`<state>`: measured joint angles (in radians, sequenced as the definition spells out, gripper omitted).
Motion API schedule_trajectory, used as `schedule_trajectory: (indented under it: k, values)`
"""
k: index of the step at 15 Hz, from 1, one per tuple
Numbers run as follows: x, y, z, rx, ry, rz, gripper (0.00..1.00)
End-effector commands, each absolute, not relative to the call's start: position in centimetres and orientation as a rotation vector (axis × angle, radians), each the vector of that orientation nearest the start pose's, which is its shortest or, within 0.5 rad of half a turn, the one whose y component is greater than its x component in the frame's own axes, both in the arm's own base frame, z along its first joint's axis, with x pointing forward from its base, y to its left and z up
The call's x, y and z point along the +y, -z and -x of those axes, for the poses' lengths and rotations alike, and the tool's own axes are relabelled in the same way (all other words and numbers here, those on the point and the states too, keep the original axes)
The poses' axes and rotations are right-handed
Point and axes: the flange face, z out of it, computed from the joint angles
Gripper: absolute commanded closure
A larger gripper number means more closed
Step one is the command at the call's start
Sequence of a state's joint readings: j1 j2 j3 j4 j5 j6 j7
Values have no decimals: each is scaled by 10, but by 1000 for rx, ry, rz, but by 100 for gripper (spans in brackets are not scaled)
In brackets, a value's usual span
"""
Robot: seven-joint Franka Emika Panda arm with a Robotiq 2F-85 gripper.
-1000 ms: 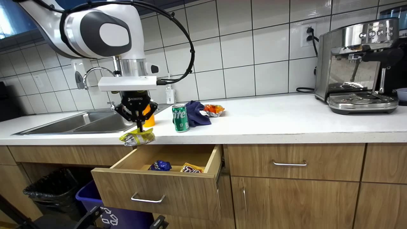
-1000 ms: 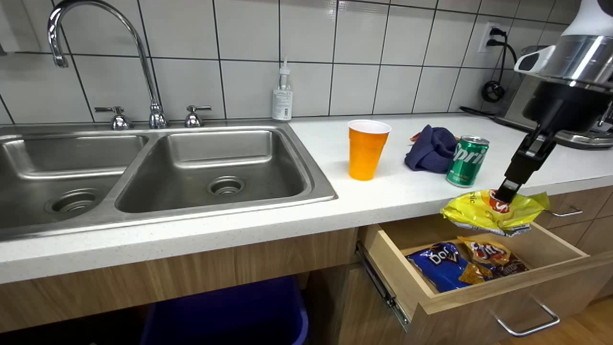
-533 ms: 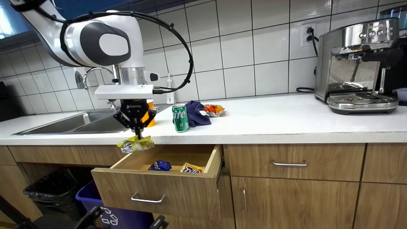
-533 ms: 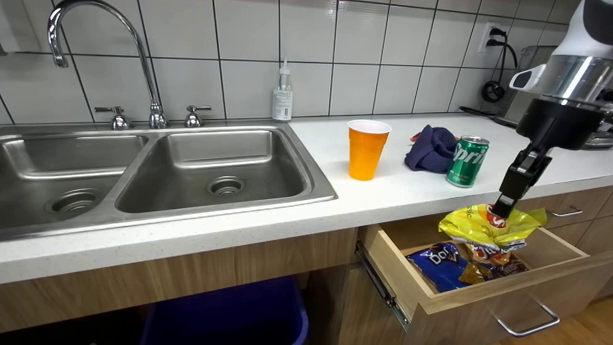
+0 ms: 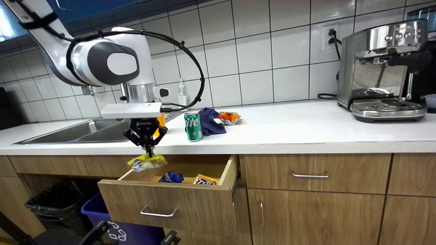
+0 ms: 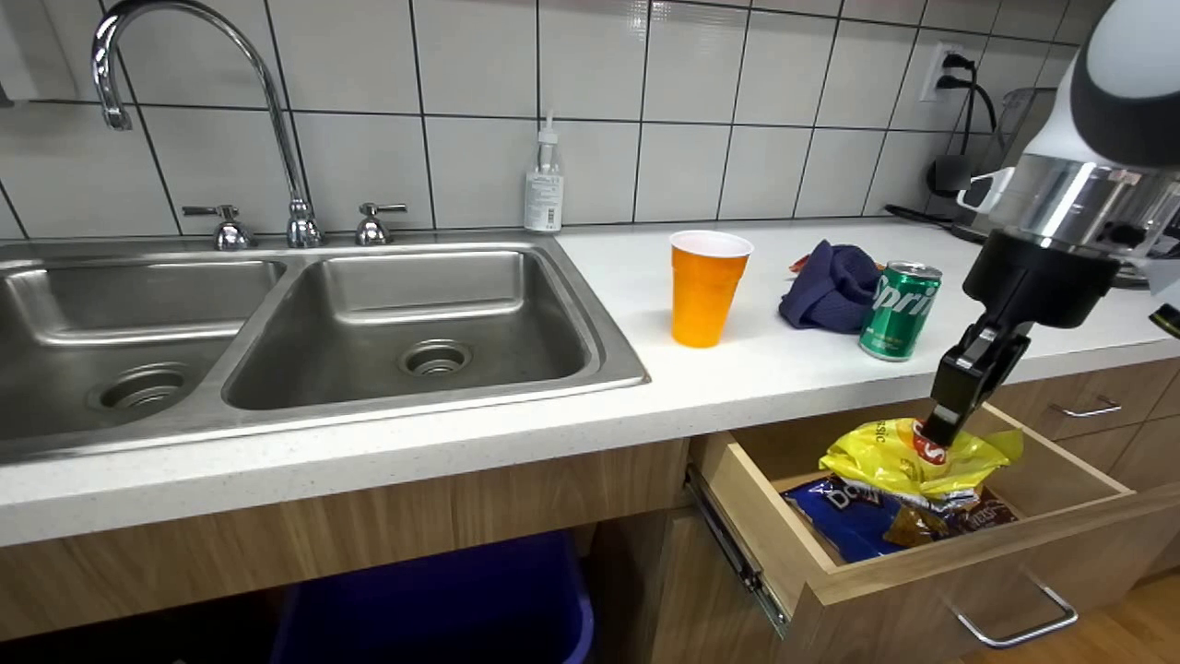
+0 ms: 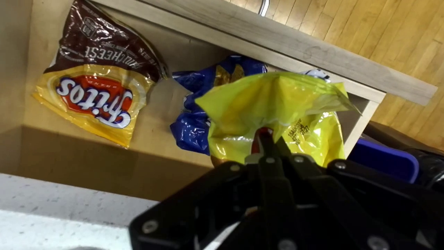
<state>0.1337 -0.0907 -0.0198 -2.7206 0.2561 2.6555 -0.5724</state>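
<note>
My gripper [image 5: 149, 155] is shut on a yellow chip bag [image 5: 150, 164], pinching it near its middle. In an exterior view the bag [image 6: 880, 454] hangs over the open wooden drawer [image 5: 190, 200], near the level of its sides. In the wrist view the closed fingers [image 7: 266, 139] press into the bag's yellow foil [image 7: 267, 100]. Inside the drawer lie a blue Doritos bag [image 6: 843, 521] and a brown and orange Fritos bag [image 7: 97, 93]. The yellow bag covers part of the Doritos bag [image 7: 190, 130] in the wrist view.
On the counter [image 5: 289, 132] above the drawer stand a green Sprite can [image 6: 902, 314], an orange cup [image 6: 708, 290] and a dark blue cloth [image 6: 834, 290]. A steel sink [image 6: 618, 355] lies beside them. A blue bin [image 5: 126, 228] stands below, and a coffee machine [image 5: 381, 75] stands further along.
My gripper has moved down with the yellow bag, from about counter height to lower over the open drawer. The drawer, its bags and the counter items have not moved.
</note>
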Motion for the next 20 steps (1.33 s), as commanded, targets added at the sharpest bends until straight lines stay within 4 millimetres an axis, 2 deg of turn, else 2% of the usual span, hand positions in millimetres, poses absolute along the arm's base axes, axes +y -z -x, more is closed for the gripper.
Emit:
schedule_trajectory:
  k: [1, 9, 20]
  values:
    - [48, -242, -406, -630, 121, 2957, 100]
    - [56, -221, -411, -518, 196, 2958, 100]
    - [59, -204, -420, -436, 250, 2975, 100]
